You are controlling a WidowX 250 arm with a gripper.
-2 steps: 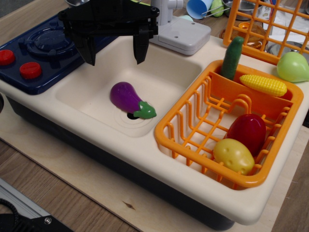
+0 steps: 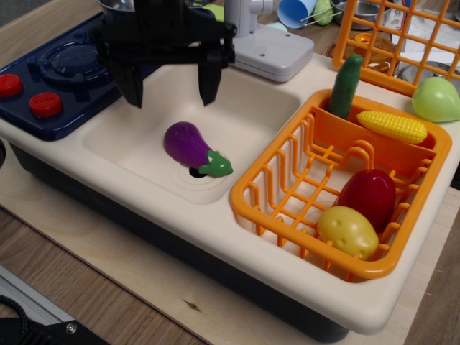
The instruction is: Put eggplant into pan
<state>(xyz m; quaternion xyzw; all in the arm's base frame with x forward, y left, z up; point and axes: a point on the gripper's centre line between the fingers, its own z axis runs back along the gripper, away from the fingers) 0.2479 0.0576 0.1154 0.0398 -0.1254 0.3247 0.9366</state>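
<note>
A black gripper (image 2: 171,92) hangs above the back of a cream toy sink (image 2: 108,140), its two fingers spread wide and holding nothing, while the purple eggplant (image 2: 188,146) lies on its side on the sink floor below, its green stem cap pointing toward the orange dish rack (image 2: 248,198) and resting just beside the drain hole. The pan (image 2: 115,6) shows only as a sliver of silver rim at the top edge of the frame, behind the arm and above the blue stove (image 2: 68,68), so its exact position cannot be told. Several risks appear from here: the eggplant is glossy and rounded, and fingers closing off-centre or across its tapering end could squeeze it out sideways along the smooth basin. Its body lies at an angle to the jaws as they now stand, so a descent without turning the wrist might catch it lengthwise. The sink's walls leave little room, and a finger could strike the floor or rim. Carrying it to a half-hidden pan also invites a miss.
</note>
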